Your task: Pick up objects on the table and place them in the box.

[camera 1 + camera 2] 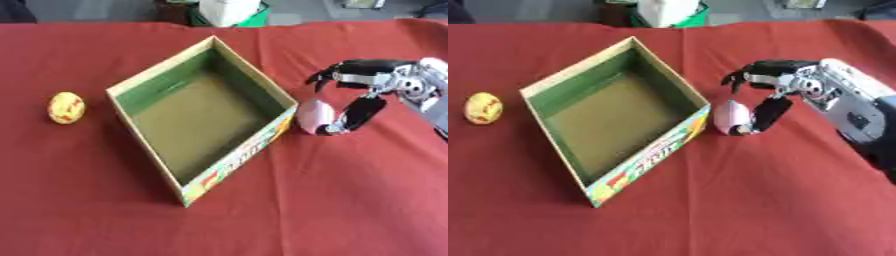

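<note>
Right hand [765, 95] is seen right of the box [254, 150], fingers curled over and down, thumb side set against a pink-and-white rounded object [313, 117]. A pinch between thumb and fingers is not confirmed: contact is visible on the object's right side only, and the fingers arch above and behind it with a visible gap. State is judged as curled but not closed on the object. Left hand is not seen in either view.

The pink object sits on the red tabletop [350, 200], just beside the box's right wall, possibly touching it; this cannot be resolved. A yellow egg-shaped object [66, 107] with red marks lies well apart on the left, untouched. The box interior is seen empty, so the task is judged early.

Risks from here:
- Object is rounded. If the hand is closed off-centre, it is likely to be squeezed out sideways and rolled off along the cloth.
- Little clearance is left between object and box wall. Fingers reaching the left side could be jammed against the cardboard, or the box could be shoved left.
- Box is light, open cardboard, set diagonally. Any knock on lift or carry could skew it and spoil the drop point.
- If the lift is started before the thumb is properly opposed, the object is likely dropped outside the rim.
- Rim height must be cleared on transfer; a low carry would clip the right wall.
</note>
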Controlling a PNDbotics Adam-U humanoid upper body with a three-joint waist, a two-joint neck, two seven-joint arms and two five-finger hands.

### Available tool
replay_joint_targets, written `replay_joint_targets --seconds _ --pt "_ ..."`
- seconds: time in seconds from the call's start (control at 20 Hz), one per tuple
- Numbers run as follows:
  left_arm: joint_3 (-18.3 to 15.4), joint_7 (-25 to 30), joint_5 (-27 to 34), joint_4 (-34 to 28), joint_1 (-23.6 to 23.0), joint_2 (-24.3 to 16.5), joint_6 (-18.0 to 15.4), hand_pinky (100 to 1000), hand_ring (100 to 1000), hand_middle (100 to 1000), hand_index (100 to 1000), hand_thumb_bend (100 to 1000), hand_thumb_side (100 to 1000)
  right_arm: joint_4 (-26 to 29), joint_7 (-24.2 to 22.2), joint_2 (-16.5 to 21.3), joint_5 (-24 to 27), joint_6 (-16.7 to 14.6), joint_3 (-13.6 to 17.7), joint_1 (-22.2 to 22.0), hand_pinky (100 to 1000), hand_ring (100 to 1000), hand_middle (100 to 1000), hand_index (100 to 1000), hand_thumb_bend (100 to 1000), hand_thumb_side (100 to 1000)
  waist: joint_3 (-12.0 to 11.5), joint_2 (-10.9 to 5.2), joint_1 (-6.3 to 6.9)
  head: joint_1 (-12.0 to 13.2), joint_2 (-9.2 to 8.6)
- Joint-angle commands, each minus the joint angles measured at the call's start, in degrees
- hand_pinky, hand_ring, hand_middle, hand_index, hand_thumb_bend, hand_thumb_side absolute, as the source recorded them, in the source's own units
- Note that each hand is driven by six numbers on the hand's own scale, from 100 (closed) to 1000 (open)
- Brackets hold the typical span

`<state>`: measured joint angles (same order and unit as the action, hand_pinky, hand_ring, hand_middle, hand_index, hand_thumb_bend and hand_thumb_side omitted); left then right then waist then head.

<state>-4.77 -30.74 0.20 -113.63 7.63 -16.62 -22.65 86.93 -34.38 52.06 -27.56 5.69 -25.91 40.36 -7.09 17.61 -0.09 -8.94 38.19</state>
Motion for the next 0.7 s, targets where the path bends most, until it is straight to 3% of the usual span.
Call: replay_joint_targets --seconds 0.05,0.2,0.45,0.7 --pt "-0.10 0.24 0.01 -0.96 0.46 -0.51 0.10 649 647 740 775 100 924 0.04 -0.26 0.96 -0.67 -0.49 0.27 0.72 811 907 768 931 486 356 0.03 -0.84 0.00 -0.09 -0.42" --pt "-0.08 0.26 0.10 -0.96 0.52 -0.46 0.17 649 647 741 775 100 924 0.36 -0.46 0.95 -0.55 -0.61 0.22 0.65 808 884 746 901 488 357 0.04 -0.78 -0.06 -0.14 -0.40" --pt "-0.02 0.35 0.21 -0.96 0.61 -0.32 0.25 649 646 741 775 100 926 0.38 0.73 0.73 -0.62 -0.21 0.14 0.66 792 839 600 770 494 352 0.00 -0.69 -0.09 -0.23 -0.56" --pt "0.04 0.45 0.29 -0.96 0.62 -0.09 0.35 649 646 741 775 100 927 -1.49 1.89 -0.11 -1.30 -0.18 -0.32 0.92 781 821 564 747 481 348 -0.05 -0.58 -0.07 -0.32 -0.56"
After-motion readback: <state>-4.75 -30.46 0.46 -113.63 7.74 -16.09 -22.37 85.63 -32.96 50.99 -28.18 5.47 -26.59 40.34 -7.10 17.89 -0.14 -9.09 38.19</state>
